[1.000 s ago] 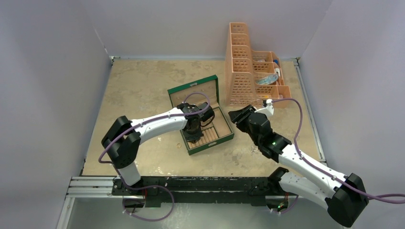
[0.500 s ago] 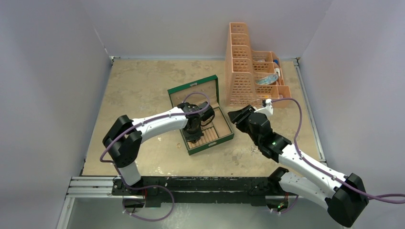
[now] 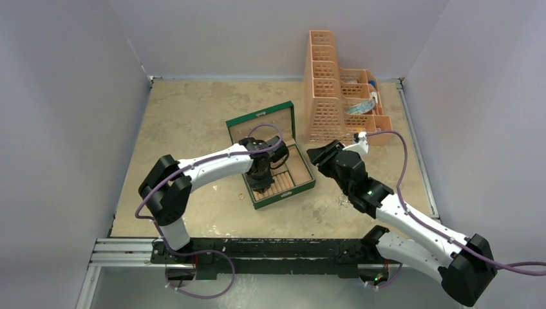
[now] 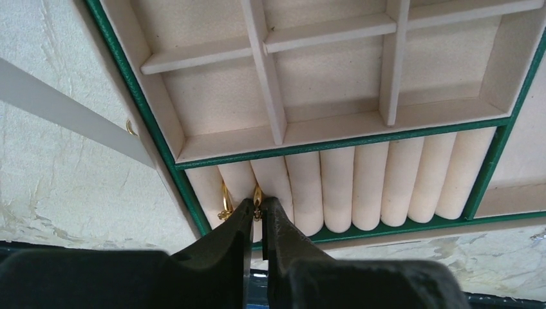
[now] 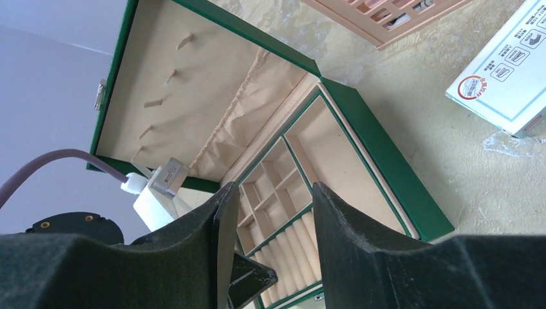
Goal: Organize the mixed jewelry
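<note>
Clearly two arms, one green jewellery box [image 3: 263,121], three gold rings. At left, left gripper [image 4: 257,209] down over the box's ring rolls, fingertips nearly together with only a slit between, pinching a gold ring [image 4: 257,195] upright in a groove. Second gold ring [image 4: 225,203] standing one groove further left, clear of the fingers. At right, right gripper [image 5: 273,193] about half open, holding nothing, hovering beside the box. Compared with a second ago: left elbow nudged slightly rightward, right arm unchanged. Shown by left wrist only: both rings in the rolls. Shown by right wrist, not made out from above: one white card box [image 5: 508,71] with red print. Whole only from above: one peach tiered organiser [image 3: 328,90]
</note>
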Available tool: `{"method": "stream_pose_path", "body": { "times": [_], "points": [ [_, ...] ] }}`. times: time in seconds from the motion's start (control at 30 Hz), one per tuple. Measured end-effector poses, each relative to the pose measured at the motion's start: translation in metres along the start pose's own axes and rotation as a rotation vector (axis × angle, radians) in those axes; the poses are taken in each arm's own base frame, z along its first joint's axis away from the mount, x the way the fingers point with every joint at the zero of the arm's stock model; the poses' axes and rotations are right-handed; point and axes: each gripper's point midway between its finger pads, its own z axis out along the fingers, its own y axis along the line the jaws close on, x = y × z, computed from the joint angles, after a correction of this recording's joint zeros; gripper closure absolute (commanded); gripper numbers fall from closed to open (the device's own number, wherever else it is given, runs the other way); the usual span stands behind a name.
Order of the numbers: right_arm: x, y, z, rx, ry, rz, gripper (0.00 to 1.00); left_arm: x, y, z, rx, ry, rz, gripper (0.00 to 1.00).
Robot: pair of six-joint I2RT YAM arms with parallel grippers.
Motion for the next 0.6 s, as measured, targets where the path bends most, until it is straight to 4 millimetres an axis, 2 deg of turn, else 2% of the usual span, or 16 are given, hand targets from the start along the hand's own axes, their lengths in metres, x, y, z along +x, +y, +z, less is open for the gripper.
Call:
{"method": "stream_pose_path", "body": {
  "times": [0.17,0.6],
  "points": [
    [-0.002,0.003,-0.001,-0.006,-0.002,0.002,0.51,-0.002,-0.002,-0.002,0.017,-0.001,0.019,0.76],
    [0.005,0.010,-0.002,-0.046,0.038,-0.032,0.55,-0.021,-0.014,-0.037,0.153,-0.080,0.005,0.78]
  ]
}}
